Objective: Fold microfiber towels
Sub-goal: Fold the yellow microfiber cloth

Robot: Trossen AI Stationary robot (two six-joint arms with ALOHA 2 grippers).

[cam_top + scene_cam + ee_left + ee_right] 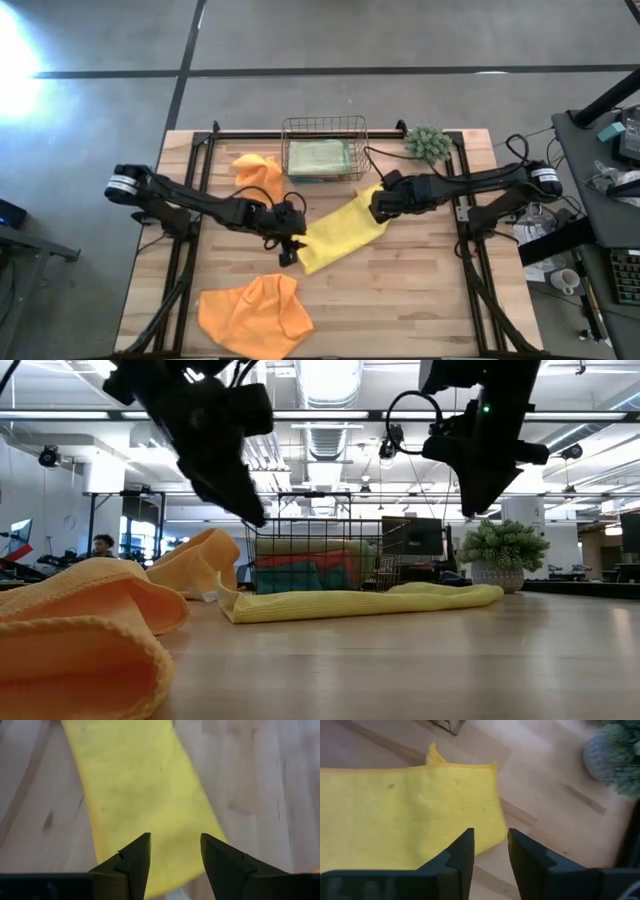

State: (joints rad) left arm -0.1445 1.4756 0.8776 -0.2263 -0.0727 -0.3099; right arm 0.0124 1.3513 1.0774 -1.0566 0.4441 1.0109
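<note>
Now the yellow towel [342, 232] lies flat; left fingers [131, 865] and right fingers [461, 854] hover open above its ends.

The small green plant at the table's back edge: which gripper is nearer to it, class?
Right. The right gripper hovers over the yellow towel's end nearest the plant; the left gripper is at the towel's far end.

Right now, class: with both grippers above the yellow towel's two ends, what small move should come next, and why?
Probably lower both to pinch the ends. The left gripper and right gripper hover open above opposite ends of the yellow towel, which lies flat in a long strip, needing another fold.
</note>
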